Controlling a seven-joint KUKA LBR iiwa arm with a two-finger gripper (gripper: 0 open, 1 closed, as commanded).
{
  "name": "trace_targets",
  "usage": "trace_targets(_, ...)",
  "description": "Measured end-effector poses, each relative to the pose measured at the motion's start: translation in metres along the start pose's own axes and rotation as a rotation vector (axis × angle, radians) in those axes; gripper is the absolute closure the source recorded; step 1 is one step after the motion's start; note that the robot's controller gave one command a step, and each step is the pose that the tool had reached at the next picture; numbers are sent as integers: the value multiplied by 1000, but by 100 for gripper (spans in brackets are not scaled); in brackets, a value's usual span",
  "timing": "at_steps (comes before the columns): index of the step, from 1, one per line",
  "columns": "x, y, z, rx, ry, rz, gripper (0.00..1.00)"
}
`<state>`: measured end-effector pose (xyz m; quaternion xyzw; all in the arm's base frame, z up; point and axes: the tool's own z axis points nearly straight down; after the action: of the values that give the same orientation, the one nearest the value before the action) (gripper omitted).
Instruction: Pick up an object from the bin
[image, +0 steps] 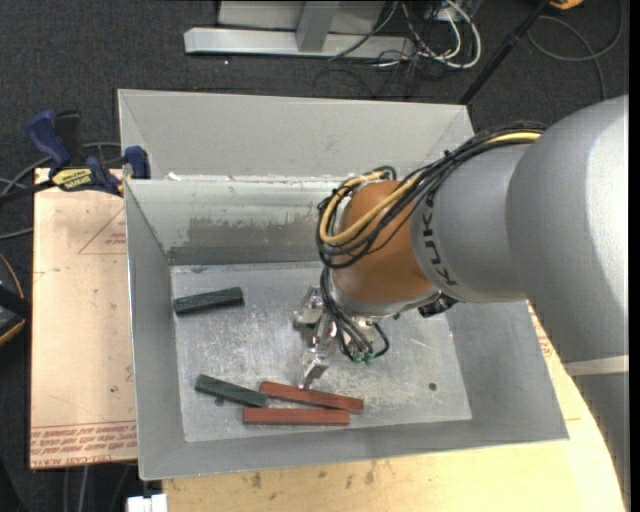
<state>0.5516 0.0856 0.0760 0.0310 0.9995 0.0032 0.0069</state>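
- Reddish-brown bar (312, 398), the upper of two flat sticks, lies in the camera view on the floor of the bin (230, 350), close to the bin's near edge and about midway along it.
- The jaws hang straight above that bar's middle, their tip just short of its top face or barely on it; which of the two cannot be made out.
- Whether the jaws are apart or together cannot be told, as the wrist and its orange cover (375, 250) hide much of them from above.
- Nothing is seen clamped, so the bar reads as not yet picked.
- A second reddish-brown bar (297, 416) lies just beside the first, on its near-edge side and almost parallel; that leaves little room on that flank.
- A dark green bar (230, 390) lies end to end with them towards the bin's left edge, touching or nearly so.
- Another dark green bar (209, 300) lies alone near the far-left corner, well apart from the jaws.
- The arm (540, 220) likely stands steep so the jaws can drop across the bar's narrow width.
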Motion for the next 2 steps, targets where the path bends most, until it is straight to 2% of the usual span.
trace_targets(1,0,0,0,0,0,0,0)
trace_targets(2,-35,-18,-1,-1,14,-52,0)
